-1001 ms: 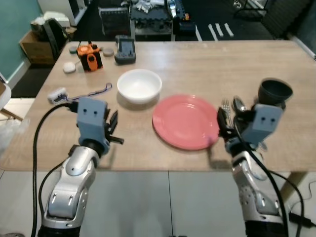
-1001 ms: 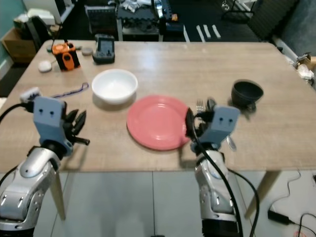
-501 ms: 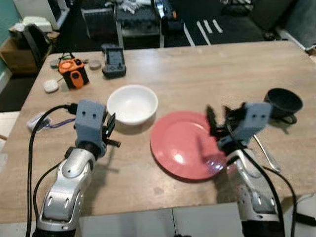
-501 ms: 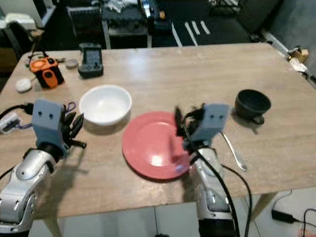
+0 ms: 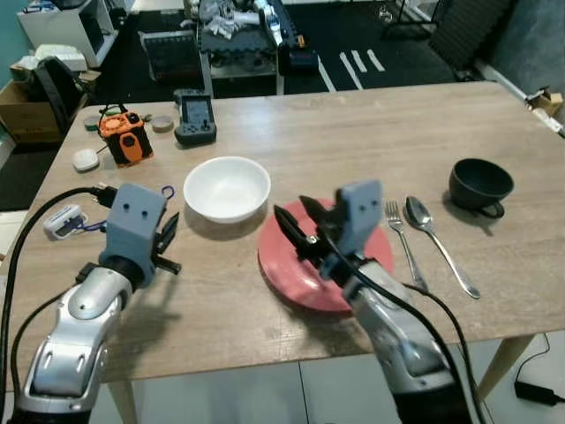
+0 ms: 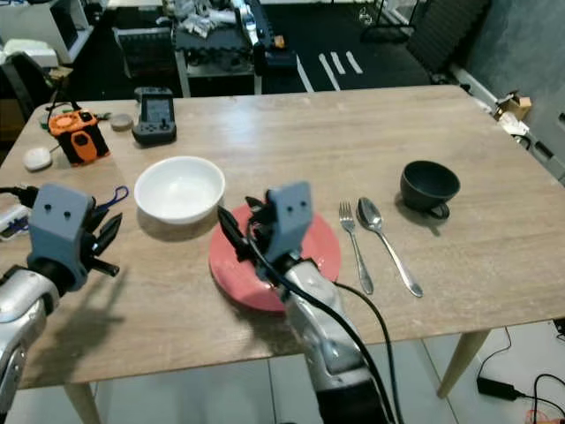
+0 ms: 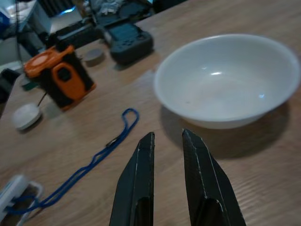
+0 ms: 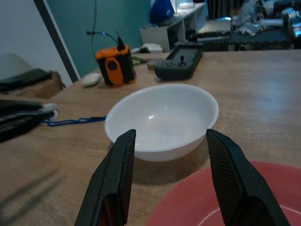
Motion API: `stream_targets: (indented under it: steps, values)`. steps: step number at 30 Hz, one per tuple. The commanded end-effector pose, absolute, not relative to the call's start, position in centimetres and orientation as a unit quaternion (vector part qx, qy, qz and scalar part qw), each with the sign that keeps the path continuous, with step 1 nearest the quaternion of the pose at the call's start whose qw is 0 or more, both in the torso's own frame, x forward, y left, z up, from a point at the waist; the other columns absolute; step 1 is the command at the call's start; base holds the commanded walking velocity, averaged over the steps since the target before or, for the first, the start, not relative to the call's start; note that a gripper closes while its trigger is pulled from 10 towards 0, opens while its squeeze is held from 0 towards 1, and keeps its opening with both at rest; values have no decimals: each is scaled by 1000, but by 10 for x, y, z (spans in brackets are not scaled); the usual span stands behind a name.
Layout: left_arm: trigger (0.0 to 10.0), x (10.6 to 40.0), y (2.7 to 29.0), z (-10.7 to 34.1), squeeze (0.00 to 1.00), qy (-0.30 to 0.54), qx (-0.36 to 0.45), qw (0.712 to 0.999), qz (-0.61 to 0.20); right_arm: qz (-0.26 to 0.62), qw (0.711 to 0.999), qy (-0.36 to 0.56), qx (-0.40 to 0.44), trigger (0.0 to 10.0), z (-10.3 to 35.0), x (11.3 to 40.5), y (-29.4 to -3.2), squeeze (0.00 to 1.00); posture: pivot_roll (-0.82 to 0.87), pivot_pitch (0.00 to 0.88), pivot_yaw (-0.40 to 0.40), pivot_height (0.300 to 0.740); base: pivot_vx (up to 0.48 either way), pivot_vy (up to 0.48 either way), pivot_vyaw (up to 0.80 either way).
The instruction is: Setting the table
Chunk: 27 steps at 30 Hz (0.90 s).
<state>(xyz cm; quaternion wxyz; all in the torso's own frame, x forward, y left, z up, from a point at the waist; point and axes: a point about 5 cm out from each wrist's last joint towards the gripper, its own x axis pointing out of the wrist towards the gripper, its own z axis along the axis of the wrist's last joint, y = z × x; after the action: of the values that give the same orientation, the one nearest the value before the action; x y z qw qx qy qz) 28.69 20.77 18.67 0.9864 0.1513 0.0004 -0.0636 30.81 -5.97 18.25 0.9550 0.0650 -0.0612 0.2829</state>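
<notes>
Right gripper [image 5: 294, 228]: held low over the red plate's near-left part, fingers spread wide, nothing between them. Aimed at the white bowl, which is seen framed between the two fingers in the wrist view; a grasp of the rim is judged to be prepared.
Left gripper [image 7: 168, 149]: fingers nearly closed, narrow gap, empty. Pointed at the bowl's near side, tips short of it, not touching. Judged to be on the move, not on standby.
White bowl [image 5: 227, 187]: upright, empty, on the table [image 5: 353, 124] just ahead of both sets of fingers; beside the plate's far-left edge, apart from it. Probably to be lifted onto the plate.
Red plate [image 6: 322, 243]: flat on table, partly under right wrist; centre of the setting.
Fork [image 5: 402, 242] & spoon [image 5: 440, 242]: laid side by side, past the right gripper's outer side, just right of plate; already set as cutlery.
Black cup [image 5: 479, 185]: upright, beyond the spoon, well apart from both grippers.
Blue cord [image 7: 89, 162]: loose on table, beside left fingers, leads to a small white device [image 5: 61, 221].
Orange device [image 5: 123, 137], black handheld [image 5: 194, 116], white puck [image 5: 85, 160]: far left of table, beyond the bowl; clutter, not part of setting.
</notes>
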Motion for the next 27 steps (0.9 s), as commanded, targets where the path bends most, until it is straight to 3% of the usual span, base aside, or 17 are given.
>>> stream_targets:
  steps: [1,13,14,15,16,20,27]
  values:
    - [10000,288,218,185,1000,7,157,986,-55,268,960,-45,67,10000,177,312,-57,0,61,80,56,740,0,0,0]
    - [10000,320,230,199,1000,5,250,960,-128,235,967,-59,83,10000,182,315,-72,0,34,82,64,740,0,0,0]
    - [10000,322,228,202,690,1,252,959,-131,237,966,-57,84,10000,181,315,-72,0,32,82,65,740,0,0,0]
    - [10000,322,228,202,690,1,252,959,-131,237,966,-57,84,10000,181,315,-72,0,32,82,65,740,0,0,0]
    - [10000,324,221,204,0,-7,251,958,-135,272,958,-41,82,10000,178,312,-65,0,30,82,67,740,0,0,0]
    - [10000,313,207,197,0,-17,258,955,-149,265,959,3,97,10000,170,323,-47,0,55,88,49,740,0,0,0]
    - [10000,301,205,192,0,-24,267,952,-144,256,956,49,137,10000,167,339,-30,0,113,101,16,740,0,0,0]
